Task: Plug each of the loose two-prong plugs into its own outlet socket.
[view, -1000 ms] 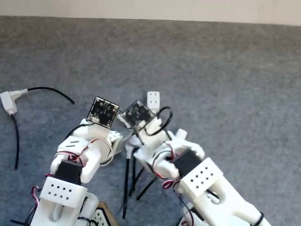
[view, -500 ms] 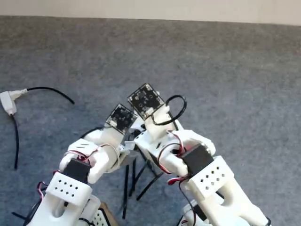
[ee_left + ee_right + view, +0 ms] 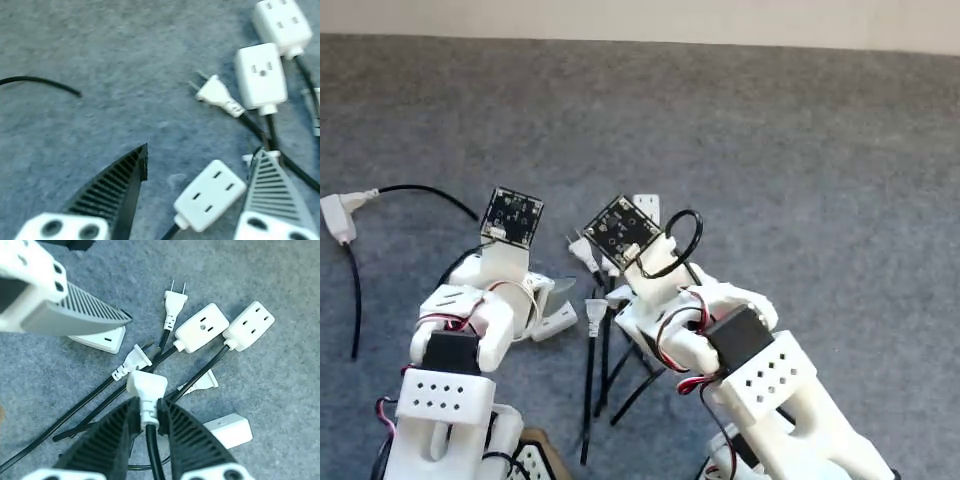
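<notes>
Your right claw (image 3: 146,407) pinches a white plug (image 3: 146,385) by its body; from above, the arm covers that grip. Your left claw (image 3: 202,150) is spread wide, with a white socket (image 3: 210,195) lying between its fingers. Just beyond it rest a two-prong plug (image 3: 215,92) and two sockets. The high view adds a white cord end (image 3: 338,215) well apart, far left

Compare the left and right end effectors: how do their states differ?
The left black-fingered end effector is open; the right end effector is shut. The left straddles a white socket block; the right clamps a white connector on a black cord. Both hang over grey carpet.
</notes>
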Tool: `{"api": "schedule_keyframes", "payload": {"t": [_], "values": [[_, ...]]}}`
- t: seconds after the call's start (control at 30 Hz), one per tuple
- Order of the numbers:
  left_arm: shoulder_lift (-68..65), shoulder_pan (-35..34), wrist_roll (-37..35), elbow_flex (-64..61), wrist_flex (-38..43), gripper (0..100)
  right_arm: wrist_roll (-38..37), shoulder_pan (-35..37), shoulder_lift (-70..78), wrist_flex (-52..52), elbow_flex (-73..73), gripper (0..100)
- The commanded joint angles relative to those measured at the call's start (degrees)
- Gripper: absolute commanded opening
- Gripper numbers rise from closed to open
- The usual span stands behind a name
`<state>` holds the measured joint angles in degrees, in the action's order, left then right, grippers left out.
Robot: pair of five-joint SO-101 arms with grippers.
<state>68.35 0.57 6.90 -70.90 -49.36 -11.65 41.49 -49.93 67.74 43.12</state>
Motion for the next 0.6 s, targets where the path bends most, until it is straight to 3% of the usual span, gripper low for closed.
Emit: {"api": "schedule_keyframes", "payload": {"t": [0.0, 0.13, 0.57], "values": [[0.40, 6.02, -0.88, 2.51, 0.44, 32, 1.23, 2.86, -0.66, -0.22, -3.12, 0.5], [0.40, 10.68, -0.88, 0.84, 0.44, 32, 2.11, 3.56, -0.66, -1.10, -3.30, 0.5], [0.40, 16.04, -0.79, -2.68, 0.26, 32, 2.37, 3.30, -0.57, -1.27, -3.56, 0.5]]}}
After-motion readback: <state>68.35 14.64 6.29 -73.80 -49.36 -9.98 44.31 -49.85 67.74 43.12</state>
